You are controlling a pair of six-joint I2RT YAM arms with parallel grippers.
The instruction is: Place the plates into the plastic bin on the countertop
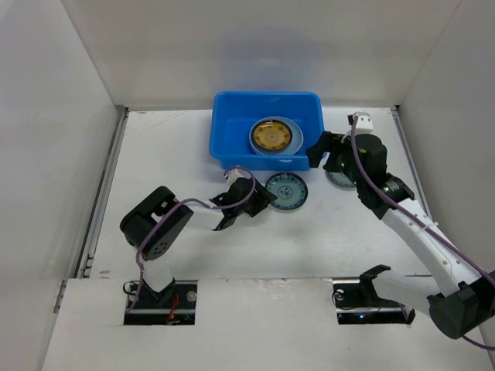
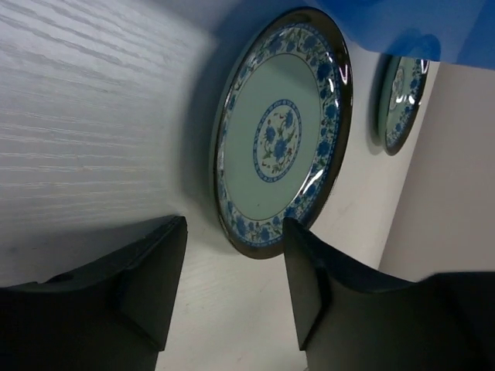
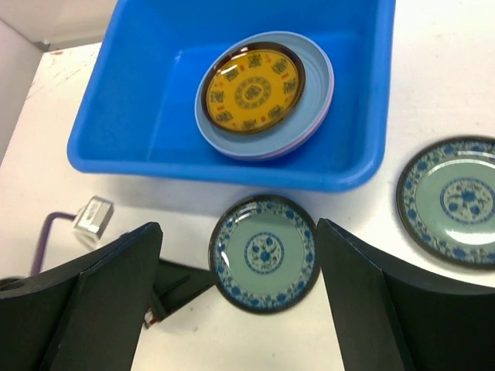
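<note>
The blue plastic bin [image 1: 232, 116] stands at the back of the white countertop [image 1: 178, 154]. In it an amber patterned plate [image 1: 272, 135] lies on a light blue plate [image 3: 317, 66] with a lavender edge under it. One teal patterned plate [image 1: 286, 191] lies in front of the bin. A second teal plate [image 1: 337, 180] lies to its right, partly hidden by my right arm. My left gripper [image 1: 261, 199] is open and low, just left of the first teal plate [image 2: 280, 131]. My right gripper [image 1: 319, 151] is open and empty, raised above that plate [image 3: 264, 253].
White walls close in the left, back and right sides. The bin's front wall [image 3: 232, 166] is just behind the first teal plate. The second teal plate also shows in the right wrist view [image 3: 452, 201] and the left wrist view [image 2: 402, 97]. The white camera mount on my right arm is right of the bin.
</note>
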